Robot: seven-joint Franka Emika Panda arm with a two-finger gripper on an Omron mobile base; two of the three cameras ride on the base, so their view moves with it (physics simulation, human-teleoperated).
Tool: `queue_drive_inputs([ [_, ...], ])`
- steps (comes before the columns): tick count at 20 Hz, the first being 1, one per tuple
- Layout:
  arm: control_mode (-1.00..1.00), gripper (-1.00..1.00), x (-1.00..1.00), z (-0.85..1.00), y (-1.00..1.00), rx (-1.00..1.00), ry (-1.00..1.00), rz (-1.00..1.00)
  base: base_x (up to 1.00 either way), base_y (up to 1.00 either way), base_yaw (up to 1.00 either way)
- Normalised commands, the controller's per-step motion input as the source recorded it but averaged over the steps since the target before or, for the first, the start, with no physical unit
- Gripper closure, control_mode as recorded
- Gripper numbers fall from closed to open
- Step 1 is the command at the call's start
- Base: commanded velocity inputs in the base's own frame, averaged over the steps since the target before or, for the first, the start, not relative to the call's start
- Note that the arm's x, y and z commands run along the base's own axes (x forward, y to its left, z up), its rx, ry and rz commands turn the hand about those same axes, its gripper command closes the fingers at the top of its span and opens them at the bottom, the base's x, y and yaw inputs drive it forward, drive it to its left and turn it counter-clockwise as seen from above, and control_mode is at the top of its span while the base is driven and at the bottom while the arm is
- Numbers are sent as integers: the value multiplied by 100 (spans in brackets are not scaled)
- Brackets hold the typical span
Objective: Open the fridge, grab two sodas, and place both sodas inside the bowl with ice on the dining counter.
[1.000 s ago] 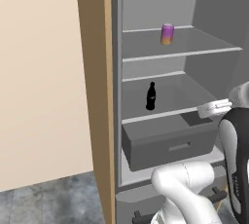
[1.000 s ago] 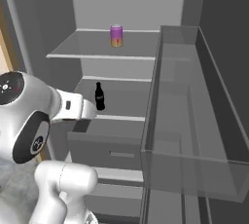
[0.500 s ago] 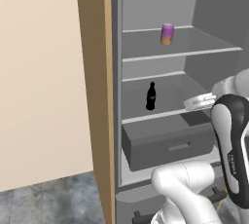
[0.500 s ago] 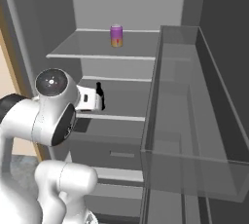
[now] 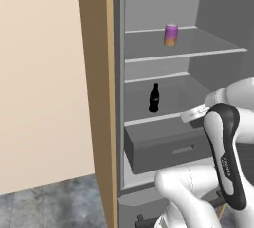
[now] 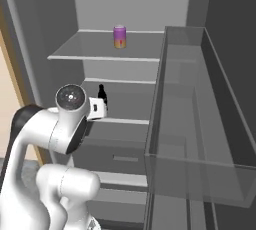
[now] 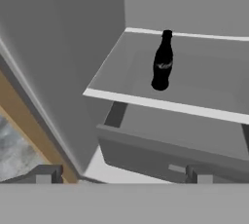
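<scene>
— Where are the sodas?

— Both inside the open fridge [image 5: 208, 19]. The purple-pink can [image 5: 170, 34] stands upright on the upper shelf [image 6: 100, 54], around the middle of its depth. The black bottle [image 7: 162, 61] stands upright on the shelf below [image 7: 194, 96], alone there.

— And the hand?

— The hand [image 7: 121, 175] is out in front of the fridge, facing in. In the hand view its two fingertips [image 7: 44, 174] sit far apart at the bottom, so the jaws are spread wide with nothing between them. The bottle is ahead of it and well apart, not touched.

— What lies under the bottle's shelf?

— The grey drawer [image 5: 168, 147] with a horizontal handle, pulled a little forward of the shelf edge.

— Anything to the sides?

— In the left base view the tan wood side panel [image 5: 96, 98] runs down the fridge's left edge, with a cream wall beyond it. In the right base view the open door's clear bin [image 6: 195, 124] stands at the right.

— How does the arm sit?

— Its elbow is bent up in front of the drawer, the forearm reaching towards the bottle's shelf.
</scene>
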Motion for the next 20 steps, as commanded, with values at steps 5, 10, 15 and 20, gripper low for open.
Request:
queue_drive_inputs([
  [5,-100,-100,33,-22,0,-1,2,5,0,0,0],
  [10,-100,-100,40,-2,0,0,0,1,0,0,0],
  [15,-100,-100,39,0,-11,2,0,0,0,0,0],
  [20,-100,-100,33,0,-7,1,-1,0,0,0,0],
])
